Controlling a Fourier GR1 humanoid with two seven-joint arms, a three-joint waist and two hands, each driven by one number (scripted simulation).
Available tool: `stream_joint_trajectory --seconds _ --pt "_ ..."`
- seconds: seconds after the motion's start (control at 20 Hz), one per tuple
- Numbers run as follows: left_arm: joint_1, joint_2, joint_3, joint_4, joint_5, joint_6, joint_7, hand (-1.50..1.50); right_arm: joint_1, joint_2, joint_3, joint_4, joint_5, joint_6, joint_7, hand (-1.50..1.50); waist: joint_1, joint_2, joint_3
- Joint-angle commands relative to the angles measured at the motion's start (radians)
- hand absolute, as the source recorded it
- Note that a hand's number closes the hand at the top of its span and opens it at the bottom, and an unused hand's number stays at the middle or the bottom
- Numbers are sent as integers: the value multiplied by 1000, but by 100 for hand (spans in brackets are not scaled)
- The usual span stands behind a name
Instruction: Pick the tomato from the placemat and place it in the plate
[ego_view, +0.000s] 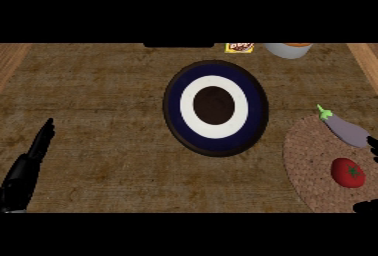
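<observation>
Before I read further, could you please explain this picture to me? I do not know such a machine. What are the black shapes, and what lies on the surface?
The camera sits in the robot's head and looks steeply down at a wooden counter. The black shape at the left is the robot's left hand, open and resting. The right hand barely shows at the right edge. In the middle lies a dark blue and white plate. On the round woven placemat lie a red tomato and a purple eggplant. Nothing is visibly held.
</observation>
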Motion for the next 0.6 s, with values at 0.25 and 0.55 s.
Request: stream_joint_trajectory --seconds 0.25,0.55 --pt "-1 -62 28 -12 -72 -26 9 0 -54 103 1 124 136 4 -86 -150 0 0 0" --pt "-24 -76 62 -7 -80 -48 21 0 -56 128 -42 77 109 28 -105 150 -3 0 0"
